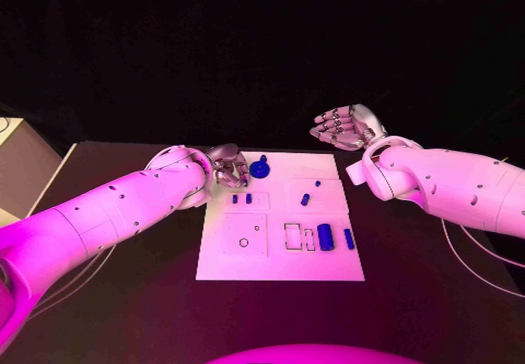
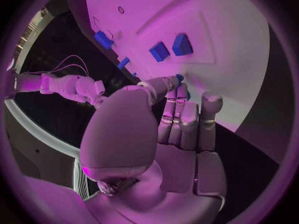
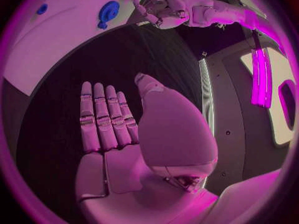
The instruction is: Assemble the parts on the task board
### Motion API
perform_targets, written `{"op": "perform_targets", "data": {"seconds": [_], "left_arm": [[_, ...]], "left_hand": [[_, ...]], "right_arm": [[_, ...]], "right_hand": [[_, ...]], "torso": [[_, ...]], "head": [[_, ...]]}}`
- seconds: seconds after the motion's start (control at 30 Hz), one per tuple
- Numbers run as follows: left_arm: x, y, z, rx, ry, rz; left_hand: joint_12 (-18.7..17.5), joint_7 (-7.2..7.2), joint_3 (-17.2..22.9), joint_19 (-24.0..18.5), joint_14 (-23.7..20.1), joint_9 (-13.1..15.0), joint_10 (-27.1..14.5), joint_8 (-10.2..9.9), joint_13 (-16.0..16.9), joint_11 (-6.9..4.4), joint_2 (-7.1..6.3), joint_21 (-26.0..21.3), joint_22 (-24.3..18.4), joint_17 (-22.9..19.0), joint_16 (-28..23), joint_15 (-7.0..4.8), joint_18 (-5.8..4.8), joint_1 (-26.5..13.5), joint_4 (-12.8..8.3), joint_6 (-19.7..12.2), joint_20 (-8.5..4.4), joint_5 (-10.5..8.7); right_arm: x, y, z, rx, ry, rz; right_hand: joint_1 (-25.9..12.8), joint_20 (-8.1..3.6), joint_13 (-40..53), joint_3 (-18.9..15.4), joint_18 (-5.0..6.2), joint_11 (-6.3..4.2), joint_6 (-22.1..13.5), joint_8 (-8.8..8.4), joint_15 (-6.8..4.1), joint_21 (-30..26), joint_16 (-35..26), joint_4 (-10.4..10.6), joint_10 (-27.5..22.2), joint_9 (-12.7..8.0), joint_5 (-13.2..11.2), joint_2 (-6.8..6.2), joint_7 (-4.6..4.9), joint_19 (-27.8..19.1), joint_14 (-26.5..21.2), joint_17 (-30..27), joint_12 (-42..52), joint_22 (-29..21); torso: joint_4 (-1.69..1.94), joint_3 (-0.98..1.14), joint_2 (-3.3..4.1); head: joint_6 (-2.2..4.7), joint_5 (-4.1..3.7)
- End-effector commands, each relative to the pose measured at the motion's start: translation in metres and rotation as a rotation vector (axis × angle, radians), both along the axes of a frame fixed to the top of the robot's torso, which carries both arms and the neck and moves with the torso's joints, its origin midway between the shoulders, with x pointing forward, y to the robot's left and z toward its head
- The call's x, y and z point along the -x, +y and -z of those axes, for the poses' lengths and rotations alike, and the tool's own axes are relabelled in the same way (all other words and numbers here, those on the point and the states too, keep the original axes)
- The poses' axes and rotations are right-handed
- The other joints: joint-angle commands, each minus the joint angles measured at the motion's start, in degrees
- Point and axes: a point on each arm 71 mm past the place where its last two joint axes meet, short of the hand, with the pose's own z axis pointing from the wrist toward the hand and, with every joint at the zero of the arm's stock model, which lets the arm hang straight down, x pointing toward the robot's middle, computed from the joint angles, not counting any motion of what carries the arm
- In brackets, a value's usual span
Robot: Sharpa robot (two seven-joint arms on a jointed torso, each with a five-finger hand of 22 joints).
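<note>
Dark worktop [image 1: 131, 303] carries the white board [image 1: 279, 265] at its middle, with bare surface on both sides and in front. On the board lie small blue parts: a round piece [image 1: 259, 168] near the far edge, two short pegs [image 1: 242, 199], and a cylinder [image 1: 325, 236] toward the right edge. The left hand [image 1: 230, 167] sits over the board's far left corner, its fingers [image 2: 181, 119] pressed together, pinching a small blue bit [image 2: 179, 77]. The right hand [image 1: 344, 127] hangs beyond the far right corner, well clear, fingers [image 3: 102, 119] straight and close together, holding nothing
</note>
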Motion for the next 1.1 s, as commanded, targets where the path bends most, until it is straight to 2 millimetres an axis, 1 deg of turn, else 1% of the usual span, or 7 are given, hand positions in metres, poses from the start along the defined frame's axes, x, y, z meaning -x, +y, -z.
{"op": "perform_targets", "data": {"seconds": [0.03,0.53,0.77,1.1], "left_arm": [[0.0012,-0.0026,0.0011,-0.012,0.016,0.012],[0.0009,-0.0012,0.0026,-0.022,0.017,0.007],[0.0022,-0.0022,0.0060,-0.023,0.017,0.014],[0.0037,-0.0035,0.0086,-0.019,0.018,0.022]], "left_hand": [[0.07,-0.09,0.28,-0.20,-0.12,0.10,0.39,-0.26,0.25,-0.03,0.20,-0.06,-0.09,-0.15,-0.08,-0.07,-0.50,-0.55,0.02,0.44,-0.08,0.17],[-0.02,-0.12,0.33,-0.36,-0.29,0.11,0.45,-0.33,0.28,-0.05,0.18,-0.15,-0.26,-0.55,-0.19,-0.09,-0.45,-0.47,-0.14,0.44,-0.09,0.17],[-0.74,0.05,0.24,-1.83,-0.87,0.06,-0.03,-0.86,0.24,0.16,-0.29,-1.04,-1.79,-1.31,-0.52,0.03,-0.11,-0.68,-0.49,0.02,-0.03,0.13],[-1.16,0.20,-0.01,-2.26,-0.92,0.00,-0.20,-1.28,0.26,0.33,-0.59,-1.34,-2.19,-0.89,-0.51,0.21,-0.05,-1.17,-0.45,-0.34,0.14,0.08]], "right_arm": [[0.0004,0.0014,-0.0008,0.003,-0.010,-0.015],[0.0002,0.0013,-0.0006,0.003,-0.010,-0.015],[0.0001,0.0014,-0.0002,0.004,-0.009,-0.016],[0.0001,0.0007,0.0005,0.004,-0.008,-0.014]], "right_hand": [[0.24,0.01,-0.02,0.21,0.40,-0.01,0.44,-0.18,-0.20,0.07,-0.13,-0.10,0.51,-0.08,0.27,0.18,1.35,-0.41,-0.18,-0.06,-0.26,-0.04],[0.24,0.01,-0.02,0.21,0.40,-0.01,0.44,-0.18,-0.20,0.07,-0.13,-0.10,0.51,-0.08,0.27,0.18,1.35,-0.41,-0.18,-0.06,-0.26,-0.04],[0.24,0.01,-0.03,0.26,0.40,0.00,0.46,-0.25,-0.20,0.07,-0.13,-0.11,0.51,-0.09,0.29,0.13,1.36,-0.44,-0.17,-0.20,-0.31,-0.04],[0.24,0.01,-0.03,0.26,0.40,0.00,0.46,-0.25,-0.20,0.07,-0.13,-0.11,0.51,-0.09,0.29,0.13,1.36,-0.44,-0.17,-0.20,-0.31,-0.04]], "torso": [[-0.01,-0.02,0.00],[-0.02,-0.01,0.02],[-0.04,-0.01,0.06],[-0.07,0.03,-0.01]], "head": [[-0.02,0.00],[-0.07,0.03],[-0.14,-0.01],[-0.23,-0.16]]}}
